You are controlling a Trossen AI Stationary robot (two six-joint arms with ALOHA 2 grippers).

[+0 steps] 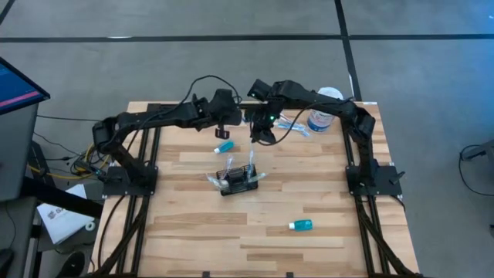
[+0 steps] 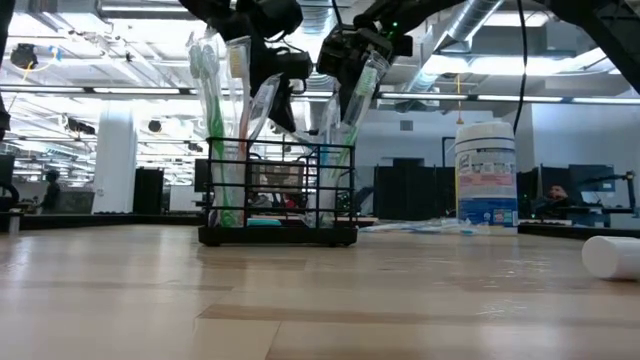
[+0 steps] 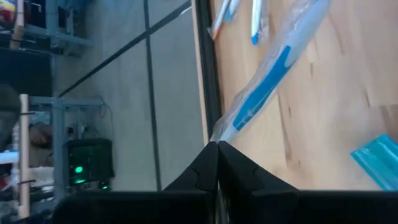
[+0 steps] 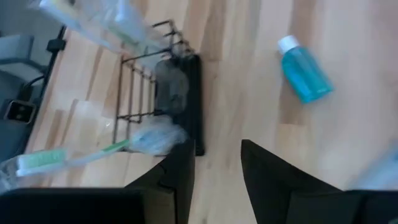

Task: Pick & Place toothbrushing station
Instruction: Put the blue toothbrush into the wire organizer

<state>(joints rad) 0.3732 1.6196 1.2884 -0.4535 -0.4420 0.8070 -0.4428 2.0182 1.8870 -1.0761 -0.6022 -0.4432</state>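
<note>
Left end effector (image 3: 217,149) is gripping a wrapped toothbrush (image 3: 264,93) above the light, stiff wire station (image 1: 239,179); grab its rim w/ care.

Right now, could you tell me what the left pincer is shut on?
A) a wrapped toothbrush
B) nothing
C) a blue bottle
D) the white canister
A: in the left wrist view the left pincer is shut on the end of a clear wrapper holding a blue toothbrush, while the canister stands apart at the table's far right.
</note>
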